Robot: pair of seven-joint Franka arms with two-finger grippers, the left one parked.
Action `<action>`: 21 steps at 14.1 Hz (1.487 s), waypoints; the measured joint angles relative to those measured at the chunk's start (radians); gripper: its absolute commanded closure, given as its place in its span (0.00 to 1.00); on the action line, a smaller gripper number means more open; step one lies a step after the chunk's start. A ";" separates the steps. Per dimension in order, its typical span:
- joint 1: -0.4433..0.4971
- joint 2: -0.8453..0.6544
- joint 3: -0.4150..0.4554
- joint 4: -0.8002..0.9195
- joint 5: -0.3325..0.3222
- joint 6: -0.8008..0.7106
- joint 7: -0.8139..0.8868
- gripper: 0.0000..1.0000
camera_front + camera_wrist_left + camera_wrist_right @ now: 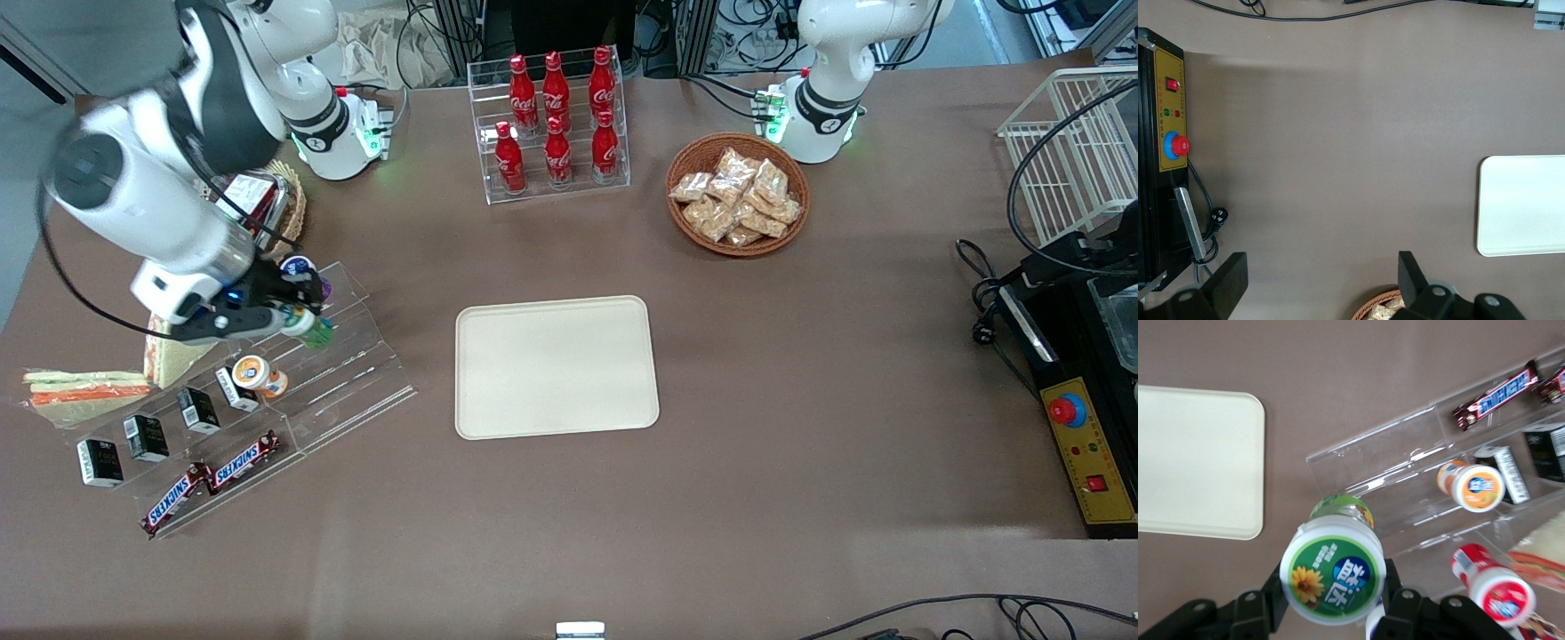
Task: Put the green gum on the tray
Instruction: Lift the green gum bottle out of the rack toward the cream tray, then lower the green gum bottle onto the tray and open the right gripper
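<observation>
Brown tabletop (pixel 800 462) all around, mostly open, with the tray (pixel 556 366) sitting flat in the middle of it and nothing on it yet. My gripper (pixel 298 317) is up over the clear stepped display rack (pixel 338 373) at the working arm's end of the table, clamped on the green gum (pixel 1333 570); the wrist view shows the fingers (pixel 1261 607) squeezing the bottle by its white lid, with the green label facing the camera. Looks lifted clear of the rack steps, though I can't tell by how much. Handling-wise I'd guess it's light, hard plastic, rigid enough to take a firm pinch, but the round smooth body could twist or slip if I'm sloppy, so gripping by the lid where it flares a bit seems like the right spot. Things to dodge: the rack's clear edges directly under me, the orange-lidded bottle (pixel 256 374) lying on a lower step nearer the front camera, and a purple-bodied bottle (pixel 302 269) just beside my gripper. Snickers bars (pixel 213 480) and little dark boxes (pixel 147 437) sit on the lower steps, out of the way. Between rack and tray it's bare table, so the path is wide open. The tray's rim is low, so I figure only a little height is needed to set it down.
</observation>
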 measured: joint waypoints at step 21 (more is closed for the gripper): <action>0.150 0.301 0.213 -0.053 0.032 0.382 0.629 0.72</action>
